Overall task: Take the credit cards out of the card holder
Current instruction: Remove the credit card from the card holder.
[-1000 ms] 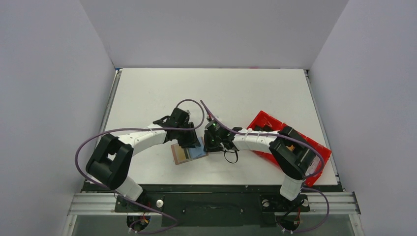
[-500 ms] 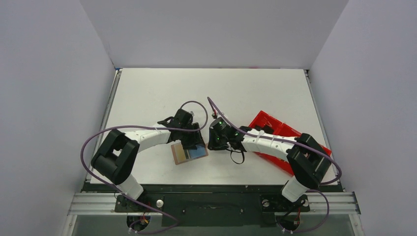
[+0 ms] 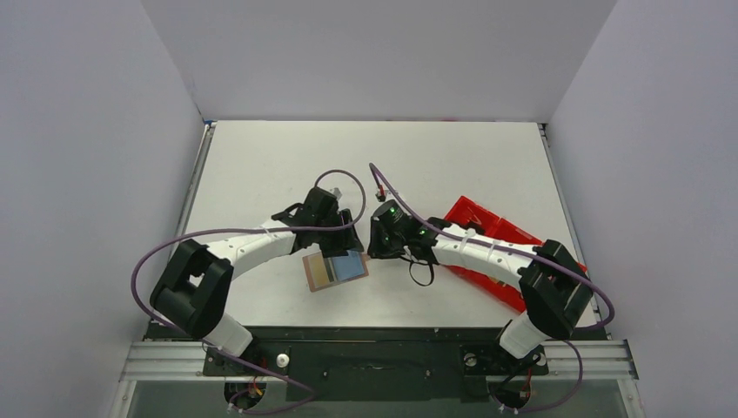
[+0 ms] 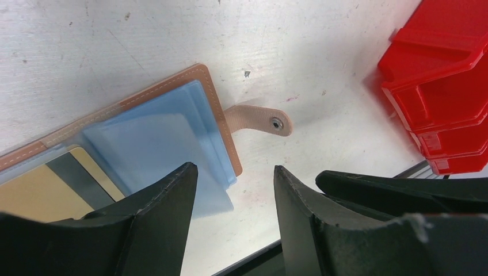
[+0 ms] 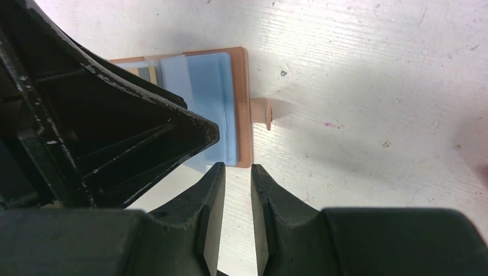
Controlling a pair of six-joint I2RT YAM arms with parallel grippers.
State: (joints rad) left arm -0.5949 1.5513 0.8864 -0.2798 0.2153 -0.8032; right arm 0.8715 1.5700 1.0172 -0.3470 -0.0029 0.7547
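Note:
The card holder (image 3: 336,269) lies open on the table, brown leather with light blue inner panels (image 4: 155,138) and a strap tab (image 4: 260,120) sticking out to the side. A gold credit card (image 4: 31,192) with a dark stripe sits in its left half, also visible in the right wrist view as the card (image 5: 142,71). My left gripper (image 4: 235,172) hovers open over the holder's blue right edge, with nothing between its fingers. My right gripper (image 5: 236,168) hangs just off the card holder (image 5: 230,103) at its near corner, its jaws a narrow gap apart and holding nothing.
A long red plastic tray (image 3: 487,235) lies to the right of the holder, under my right arm; the tray (image 4: 443,80) shows close by in the left wrist view. The two gripper heads are close together. The table's near edge (image 4: 253,259) is just in front of the holder.
My left gripper has opened wide and lifted back off the holder, which now shows more fully. My right gripper has moved slightly away from the near edge, and its elbow swung right.

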